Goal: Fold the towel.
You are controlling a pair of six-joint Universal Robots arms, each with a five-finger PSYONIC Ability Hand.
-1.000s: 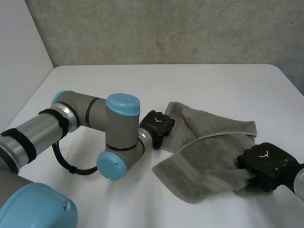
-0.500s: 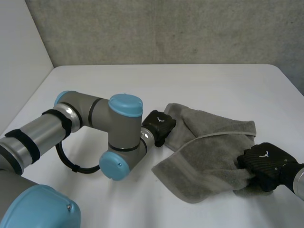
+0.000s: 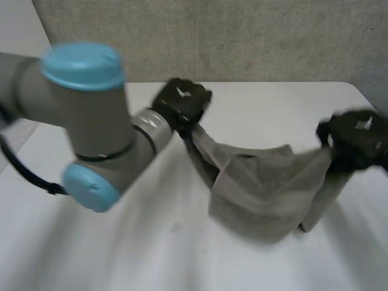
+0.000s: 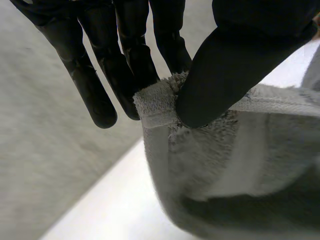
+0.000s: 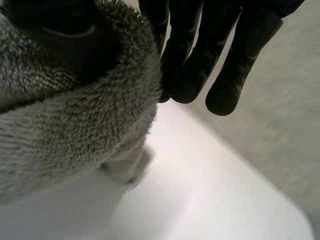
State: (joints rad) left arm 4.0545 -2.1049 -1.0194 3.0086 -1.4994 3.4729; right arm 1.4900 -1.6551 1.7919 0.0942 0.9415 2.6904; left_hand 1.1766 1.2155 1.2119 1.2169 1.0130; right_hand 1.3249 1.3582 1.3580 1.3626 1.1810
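A white table (image 3: 273,102) fills most of the head view, its surface plain and matte. Behind its far edge stands a rough grey concrete wall (image 3: 242,36). A paler wall (image 3: 18,54) meets it at the table's far left corner.

A grey towel (image 3: 260,188) is held up over the right half of the table, strung between the two black hands. It sags in a deep fold in the middle. Whether the lowest part touches the table cannot be told.

The left hand (image 3: 180,104) is raised near the table's far edge, at the end of the grey left arm (image 3: 85,121) with its light-blue caps. Its wrist view shows the thumb (image 4: 235,60) pressing the towel's hemmed corner against the fingers (image 4: 130,55), a firm pinch.

The right hand (image 3: 356,138) is up by the table's right edge. It grips the towel's opposite end, the cloth bunched between thumb and fingers (image 5: 187,55), with a loose tail hanging below it.
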